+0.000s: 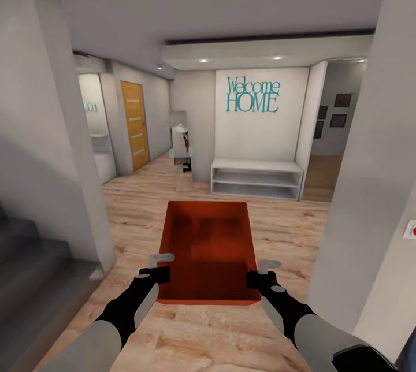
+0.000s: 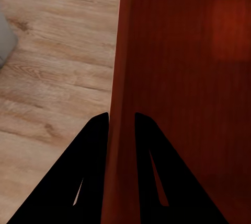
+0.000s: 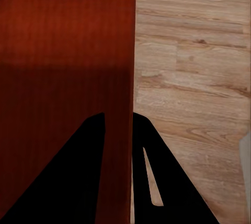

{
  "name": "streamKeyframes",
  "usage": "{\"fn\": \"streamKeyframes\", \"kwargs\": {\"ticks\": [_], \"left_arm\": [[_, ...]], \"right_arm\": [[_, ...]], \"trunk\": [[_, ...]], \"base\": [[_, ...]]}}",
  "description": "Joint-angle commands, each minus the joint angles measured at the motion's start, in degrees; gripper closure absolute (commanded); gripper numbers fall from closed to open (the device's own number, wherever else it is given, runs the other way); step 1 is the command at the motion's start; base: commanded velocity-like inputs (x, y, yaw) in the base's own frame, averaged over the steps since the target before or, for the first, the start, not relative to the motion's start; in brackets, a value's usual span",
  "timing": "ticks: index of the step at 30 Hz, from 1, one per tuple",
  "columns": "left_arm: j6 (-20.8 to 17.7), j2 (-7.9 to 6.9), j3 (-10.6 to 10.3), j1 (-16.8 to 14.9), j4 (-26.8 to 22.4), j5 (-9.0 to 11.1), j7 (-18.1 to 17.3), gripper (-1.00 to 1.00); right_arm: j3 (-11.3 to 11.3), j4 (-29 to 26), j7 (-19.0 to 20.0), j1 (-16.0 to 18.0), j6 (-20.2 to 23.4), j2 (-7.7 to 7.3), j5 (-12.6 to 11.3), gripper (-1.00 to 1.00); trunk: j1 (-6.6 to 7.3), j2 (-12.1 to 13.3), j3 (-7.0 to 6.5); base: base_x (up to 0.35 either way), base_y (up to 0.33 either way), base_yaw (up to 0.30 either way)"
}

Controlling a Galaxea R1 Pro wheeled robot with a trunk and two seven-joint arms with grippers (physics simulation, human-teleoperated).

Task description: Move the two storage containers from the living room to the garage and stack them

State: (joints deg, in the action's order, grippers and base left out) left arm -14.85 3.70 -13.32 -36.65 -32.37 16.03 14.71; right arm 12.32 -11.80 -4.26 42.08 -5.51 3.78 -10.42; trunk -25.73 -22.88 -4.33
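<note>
1. Head view takes in a hallway with a light wood-plank floor [image 1: 289,227] and pale walls, one of them [image 1: 260,115] carrying teal "Welcome HOME" lettering above a low white shelf unit [image 1: 256,178]. An orange door [image 1: 134,125] stands off to the left, and grey steps [image 1: 34,268] rise at the near left.
2. Held out in front of the robot, above the planks, is an orange-red storage container [image 1: 208,248], open side up and seemingly empty. Its lower edge looks layered, so a second bin may be nested in it, but I cannot tell.
3. Left gripper [image 1: 155,272] pinches the container's left wall: in the left wrist view its dark fingers [image 2: 91,172] sit one on each side of the thin wall [image 2: 117,78].
4. Right gripper [image 1: 259,276] pinches the opposite wall the same way, its fingers [image 3: 86,177] straddling the rim in the right wrist view, with plank floor beyond.
5. Progress, as I judge it: the container is lifted and in transit, but the surroundings are a wood-floored entry, not a concrete-floored garage. Reaching the garage, setting a bin down and stacking the other on it are not yet done.
</note>
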Motion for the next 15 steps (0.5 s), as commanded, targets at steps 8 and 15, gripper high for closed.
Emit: {"fn": "streamKeyframes", "kwargs": {"ticks": [8, 15], "left_arm": [[-0.3, -0.44, 4.0, 0.0, -0.2, 3.7, 0.7, 1.0], [-0.3, -0.45, 4.0, 0.0, -0.2, 3.7, 0.7, 1.0]], "right_arm": [[-0.9, -0.2, 0.3, 0.0, -0.2, 0.0, -0.6, 1.0], [-0.9, -0.2, 0.3, 0.0, -0.2, 0.0, -0.7, 1.0]], "trunk": [[-0.05, 0.0, 0.02], [-0.05, 0.0, 0.02]], "base": [[0.323, 0.0, 0.0], [0.323, 0.0, 0.0]]}}
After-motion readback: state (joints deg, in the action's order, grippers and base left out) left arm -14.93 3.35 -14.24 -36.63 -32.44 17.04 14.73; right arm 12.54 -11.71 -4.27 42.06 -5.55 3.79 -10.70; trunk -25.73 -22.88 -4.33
